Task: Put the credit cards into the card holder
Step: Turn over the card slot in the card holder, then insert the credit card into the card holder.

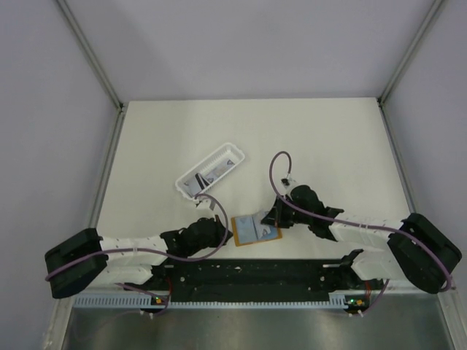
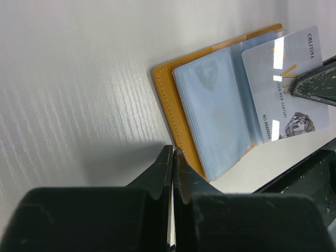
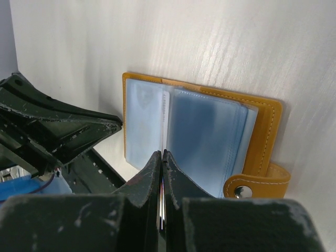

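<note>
**Card clamped at the open holder, both grippers closed**

The white table (image 1: 328,146) filled the floor of the enclosure. The left arm (image 1: 131,248) reached in from the near left and the right arm (image 1: 365,233) from the near right. Their tips met near the middle of the near edge.

A long white tray (image 1: 235,153) lay at an angle, farther back and to the left of the arms' tips. The credit cards (image 1: 206,176) in it showed only as pale and dark flat shapes, too small to read.

The card holder (image 1: 252,232) lay open and flat on the table between the two grippers, its orange cover underneath. Its clear bluish sleeves (image 2: 220,115) faced up.

The left gripper (image 2: 173,152) sat at the holder's left edge with its fingers pressed together and nothing visible between them. Whether the tips touched the orange cover could not be told.

The right gripper (image 3: 161,153) sat at the holder's right side, its fingers clamped on one white credit card (image 2: 283,79) with printed lettering. That card showed edge-on as a thin line between the fingers in the right wrist view. One edge of it overlapped the sleeves, though whether it had entered a pocket could not be told.

A small orange tab (image 3: 262,181) with a metal snap (image 3: 241,191) stuck out from one side of the cover.
</note>
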Robot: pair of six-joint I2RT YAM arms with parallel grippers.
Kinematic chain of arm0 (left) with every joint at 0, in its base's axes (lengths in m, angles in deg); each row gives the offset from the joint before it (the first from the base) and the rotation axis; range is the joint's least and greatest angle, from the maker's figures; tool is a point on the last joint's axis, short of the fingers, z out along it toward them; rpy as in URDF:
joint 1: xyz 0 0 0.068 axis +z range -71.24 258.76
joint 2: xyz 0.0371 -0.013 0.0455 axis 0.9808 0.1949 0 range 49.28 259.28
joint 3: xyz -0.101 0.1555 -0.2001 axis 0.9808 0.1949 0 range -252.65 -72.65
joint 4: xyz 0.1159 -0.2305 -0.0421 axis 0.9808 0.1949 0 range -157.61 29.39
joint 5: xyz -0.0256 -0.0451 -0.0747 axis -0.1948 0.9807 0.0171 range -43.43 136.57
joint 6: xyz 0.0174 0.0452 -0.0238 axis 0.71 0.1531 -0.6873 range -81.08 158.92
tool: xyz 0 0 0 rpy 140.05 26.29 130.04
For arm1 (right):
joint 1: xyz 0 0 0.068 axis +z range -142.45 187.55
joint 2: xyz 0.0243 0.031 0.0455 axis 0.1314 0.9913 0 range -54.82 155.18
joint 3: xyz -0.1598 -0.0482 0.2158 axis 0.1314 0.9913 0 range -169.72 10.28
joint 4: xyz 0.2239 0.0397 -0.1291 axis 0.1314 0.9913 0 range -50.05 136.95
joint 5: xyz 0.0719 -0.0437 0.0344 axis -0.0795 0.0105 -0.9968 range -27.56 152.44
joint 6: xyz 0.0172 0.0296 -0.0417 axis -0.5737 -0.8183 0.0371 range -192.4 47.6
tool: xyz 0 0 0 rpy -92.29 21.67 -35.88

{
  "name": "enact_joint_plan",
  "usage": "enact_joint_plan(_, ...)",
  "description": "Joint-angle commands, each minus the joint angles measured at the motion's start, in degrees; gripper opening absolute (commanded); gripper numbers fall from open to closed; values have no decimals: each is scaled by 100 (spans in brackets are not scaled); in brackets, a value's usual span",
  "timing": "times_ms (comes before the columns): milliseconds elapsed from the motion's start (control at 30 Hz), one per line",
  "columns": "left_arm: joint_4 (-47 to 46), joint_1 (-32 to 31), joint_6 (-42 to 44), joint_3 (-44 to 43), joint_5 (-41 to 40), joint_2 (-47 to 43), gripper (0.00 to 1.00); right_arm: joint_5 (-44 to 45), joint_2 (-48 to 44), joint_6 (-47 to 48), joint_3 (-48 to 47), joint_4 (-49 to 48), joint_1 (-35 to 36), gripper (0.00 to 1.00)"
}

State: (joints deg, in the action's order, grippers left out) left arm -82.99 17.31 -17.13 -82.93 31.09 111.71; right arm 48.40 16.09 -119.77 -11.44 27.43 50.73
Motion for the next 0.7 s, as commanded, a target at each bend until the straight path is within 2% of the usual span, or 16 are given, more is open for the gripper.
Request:
enact_joint_plan(0,-317,45,-20,-70,2,111,0,-55,124,-193,141,-567,-143,0)
enact_joint_plan(367,-370,63,15,-97,72,296,0,-476,765,-474,282,-1473,-196,0)
enact_joint_plan(667,-536,54,-2,-79,133,533,0,-556,898,-501,343,-1623,-187,0)
